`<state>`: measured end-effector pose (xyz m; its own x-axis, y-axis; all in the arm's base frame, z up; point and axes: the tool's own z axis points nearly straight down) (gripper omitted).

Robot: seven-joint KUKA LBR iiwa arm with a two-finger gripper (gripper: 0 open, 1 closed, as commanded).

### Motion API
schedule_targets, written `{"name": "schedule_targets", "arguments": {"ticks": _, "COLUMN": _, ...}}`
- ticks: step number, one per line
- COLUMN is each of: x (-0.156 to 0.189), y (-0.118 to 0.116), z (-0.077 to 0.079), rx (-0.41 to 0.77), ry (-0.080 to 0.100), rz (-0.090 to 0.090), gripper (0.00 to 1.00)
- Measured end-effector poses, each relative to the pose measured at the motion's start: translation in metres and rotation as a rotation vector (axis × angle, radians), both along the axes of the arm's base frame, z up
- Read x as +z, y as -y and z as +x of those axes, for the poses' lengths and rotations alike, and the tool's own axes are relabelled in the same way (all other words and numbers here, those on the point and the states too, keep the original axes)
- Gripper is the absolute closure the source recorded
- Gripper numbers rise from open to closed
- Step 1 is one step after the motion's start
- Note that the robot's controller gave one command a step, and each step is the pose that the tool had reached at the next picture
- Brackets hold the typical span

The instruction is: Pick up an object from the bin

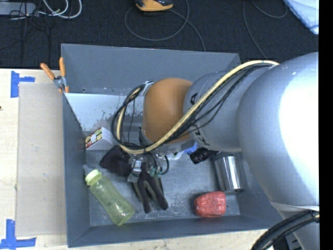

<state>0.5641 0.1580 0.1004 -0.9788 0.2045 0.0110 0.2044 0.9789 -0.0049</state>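
Grey bin (75, 155), seen from above. Reaching into it from the right, a thick silver arm (281, 134), bent down over the middle of the bin, with an orange cover (164, 108) on the wrist and black and yellow cables looped round it.

Just left of the jaws (155, 207), a pale green plastic bottle (109, 199) with a green cap, lying flat. Long axis from the cap at far-left to the base at near-right, so only a little slanted to the jaws.

Well apart on the right, a shiny metal cup (228, 173), and in front of it a rough red lump (210, 203). Behind the bottle, close against the left of the wrist, a soft black glove (113, 160). Further back, a small printed box (96, 138) by the sloping wall.

Jaws themselves small and metallic, pointing down, nothing between them, low over the black glove.

Judged nearest candidate: the glove. Would need perhaps a small turn of the wrist, to close across the narrow width and not along the length
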Motion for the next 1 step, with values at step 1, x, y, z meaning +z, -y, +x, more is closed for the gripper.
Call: {"name": "schedule_targets", "arguments": {"ticks": 1, "x": 0.0305, "y": -0.0001, "z": 0.0009, "rx": 0.000, "ry": 0.001, "rz": 0.000, "gripper": 1.00}}
